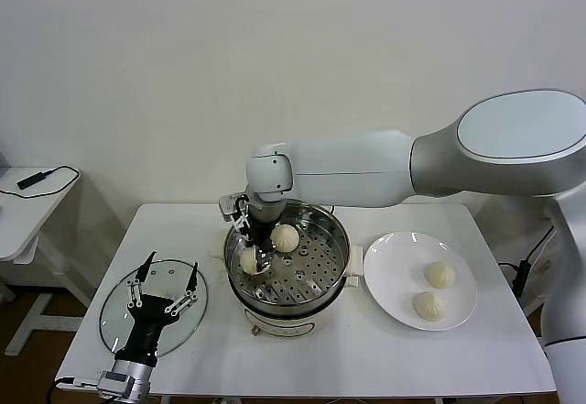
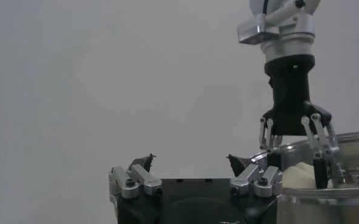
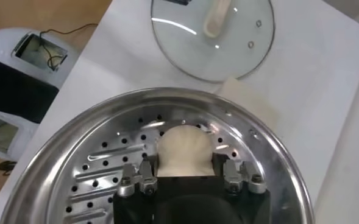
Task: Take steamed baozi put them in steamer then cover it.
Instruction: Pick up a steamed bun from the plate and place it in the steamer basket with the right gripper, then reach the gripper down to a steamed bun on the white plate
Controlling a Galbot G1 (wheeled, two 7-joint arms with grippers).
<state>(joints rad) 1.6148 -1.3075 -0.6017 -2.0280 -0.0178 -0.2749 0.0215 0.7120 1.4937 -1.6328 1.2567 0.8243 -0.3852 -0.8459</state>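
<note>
The steel steamer [image 1: 322, 274] stands at the table's middle with a perforated tray inside. One baozi [image 1: 285, 236] lies free at the tray's back. My right gripper [image 1: 254, 250] reaches down into the pot and is shut on a second baozi [image 1: 248, 260] just above the tray. The right wrist view shows that bun [image 3: 184, 149] pinched between the fingers of the right gripper [image 3: 187, 159] over the tray [image 3: 106, 164]. Two more baozi [image 1: 440, 275] [image 1: 428, 306] sit on the white plate [image 1: 394, 262]. My left gripper [image 1: 169, 268] waits open above the glass lid [image 1: 119, 317].
The glass lid [image 3: 213, 36] with its white handle lies flat left of the steamer. The plate is right of the pot, nearly touching its handle. A small side table [image 1: 23, 212] with a cable stands off to the left. In the left wrist view, the left gripper [image 2: 190, 159] faces the wall, with the pot off to the right.
</note>
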